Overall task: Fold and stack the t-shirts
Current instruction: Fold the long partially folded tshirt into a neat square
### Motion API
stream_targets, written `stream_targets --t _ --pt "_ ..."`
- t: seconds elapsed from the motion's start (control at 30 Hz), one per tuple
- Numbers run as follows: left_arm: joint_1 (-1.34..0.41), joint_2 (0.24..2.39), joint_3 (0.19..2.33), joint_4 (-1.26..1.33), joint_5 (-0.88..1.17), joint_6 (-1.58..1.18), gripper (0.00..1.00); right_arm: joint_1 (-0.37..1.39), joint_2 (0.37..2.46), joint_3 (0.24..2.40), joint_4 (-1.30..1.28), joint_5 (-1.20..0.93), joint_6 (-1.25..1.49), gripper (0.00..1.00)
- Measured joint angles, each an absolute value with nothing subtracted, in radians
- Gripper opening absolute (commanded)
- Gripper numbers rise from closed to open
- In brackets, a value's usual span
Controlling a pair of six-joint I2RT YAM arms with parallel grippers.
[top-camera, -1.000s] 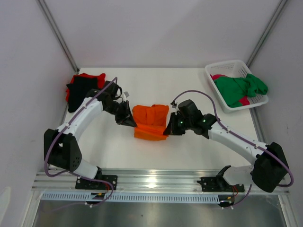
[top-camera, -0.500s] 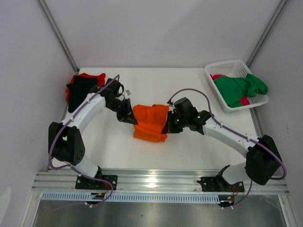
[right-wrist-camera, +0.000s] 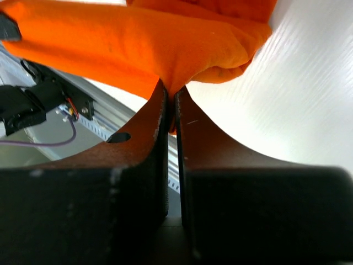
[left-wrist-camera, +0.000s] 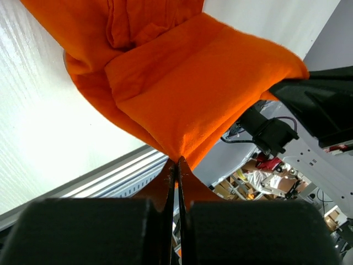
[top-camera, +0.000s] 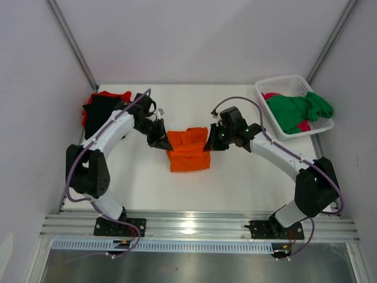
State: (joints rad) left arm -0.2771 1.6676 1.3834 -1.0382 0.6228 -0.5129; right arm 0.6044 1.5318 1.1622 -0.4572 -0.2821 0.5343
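Note:
An orange t-shirt (top-camera: 189,150), partly folded, hangs between my two grippers above the middle of the table. My left gripper (top-camera: 164,142) is shut on its left corner, and my right gripper (top-camera: 210,142) is shut on its right corner. In the left wrist view the orange t-shirt (left-wrist-camera: 182,88) runs up from the pinched tip of my left gripper (left-wrist-camera: 178,162). The right wrist view shows the orange t-shirt (right-wrist-camera: 138,44) pinched by my right gripper (right-wrist-camera: 171,94). A folded black t-shirt (top-camera: 99,112) lies on a red t-shirt (top-camera: 112,95) at the far left. A green t-shirt (top-camera: 297,111) and a magenta-pink t-shirt (top-camera: 271,95) lie crumpled in the basket.
The white lattice basket (top-camera: 287,84) stands at the back right corner of the table. The metal rail (top-camera: 194,227) with both arm bases runs along the near edge. Slanted frame posts (top-camera: 73,44) rise at the back corners.
Both grippers have moved away from the near edge toward the back, carrying the orange t-shirt's upper edge with them. The shirt now hangs straighter, about as wide as before.

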Motion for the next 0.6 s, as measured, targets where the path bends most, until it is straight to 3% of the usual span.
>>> stream_targets --t 0.6 --pt "-0.270 1.742 1.456 -1.058 0.625 -0.504 0.01 0.541 1.660 1.287 -0.482 -0.318 0.441 0.00"
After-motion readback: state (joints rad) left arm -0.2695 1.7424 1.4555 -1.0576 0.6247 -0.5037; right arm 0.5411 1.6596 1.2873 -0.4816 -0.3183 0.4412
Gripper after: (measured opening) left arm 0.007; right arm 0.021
